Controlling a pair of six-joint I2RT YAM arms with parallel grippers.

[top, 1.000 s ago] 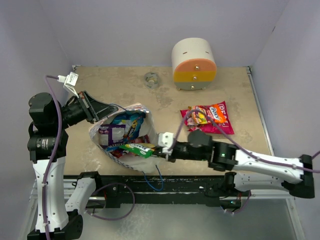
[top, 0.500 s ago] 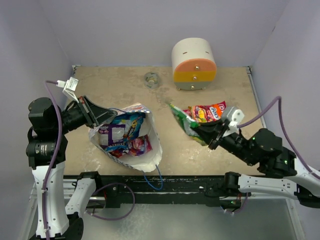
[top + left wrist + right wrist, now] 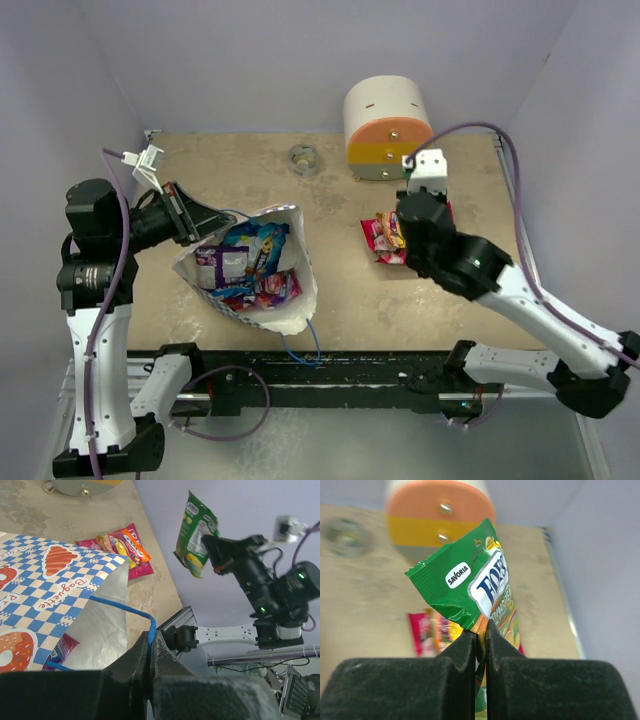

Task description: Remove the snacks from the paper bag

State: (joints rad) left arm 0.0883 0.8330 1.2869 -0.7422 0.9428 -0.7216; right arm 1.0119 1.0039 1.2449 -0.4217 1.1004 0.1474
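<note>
The right gripper [image 3: 480, 636] has its jaws pressed together on the lower edge of a green packet [image 3: 470, 590], which stands up from the fingers with its top tipped to the left and hangs clear of the table [image 3: 470, 290]. Directly beneath it lies a small pile of pink, red and yellow snacks [image 3: 437, 630], flat on the tabletop. Beyond the fingertips sits the cream, orange and yellow drawer box [image 3: 437, 510], near the table's far edge. To the gripper's right the table's side edge and the wall are close, while to its left a wide stretch of bare tabletop runs toward the paper bag [image 3: 290, 300]. A small round grey object [image 3: 303, 158] lies at the far edge of that stretch. The left gripper [image 3: 151, 636] is pinched tight on a thin blue cord handle [image 3: 122, 609] at the bag's rim and holds the mouth lifted open. Below and ahead of its fingers the cream lining shows, with purple, blue and pink packets [image 3: 245, 262] lying inside. The bag's bottom corner reaches the near table edge, where a second blue cord [image 3: 300, 350] hangs over. The left wall stands just behind this gripper's arm.
</note>
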